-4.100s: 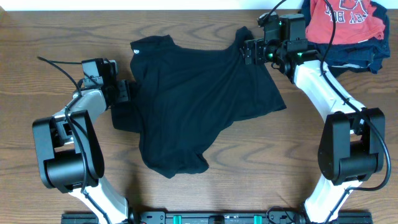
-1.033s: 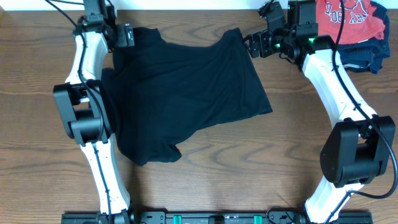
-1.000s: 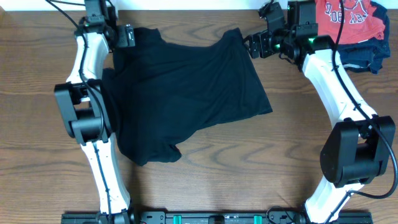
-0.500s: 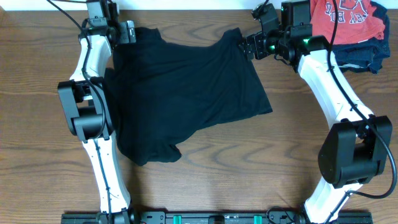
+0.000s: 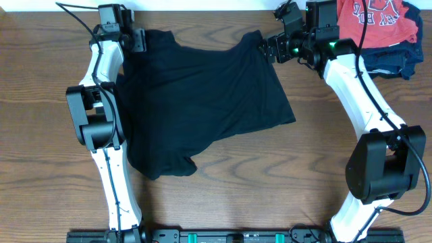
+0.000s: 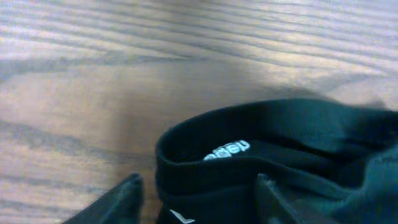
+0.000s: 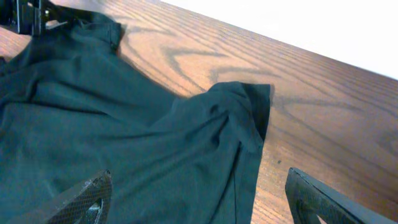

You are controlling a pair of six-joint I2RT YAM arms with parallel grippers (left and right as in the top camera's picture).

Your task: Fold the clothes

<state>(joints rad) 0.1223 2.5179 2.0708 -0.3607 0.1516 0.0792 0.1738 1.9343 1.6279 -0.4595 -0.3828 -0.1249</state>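
- Left tool (image 5: 140,39): jaws part-way apart, astride the collar (image 6: 249,121); a gap shows beside one finger, so nothing looks clamped.
- Shirt (image 5: 202,94): black, spread mostly flat on the bench (image 5: 337,169) between the arms, with the lower hem rumpled. It is probably light and limp, and likely to bunch when dragged. The doubled collar band and sleeve hems look like the firmest holds.
- Right tool (image 5: 268,48): jaws wide and empty, just short of the sleeve (image 7: 245,109).

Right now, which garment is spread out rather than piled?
The black T-shirt: it lies spread out, while the red shirt sits bunched atop the navy garments at the far right.
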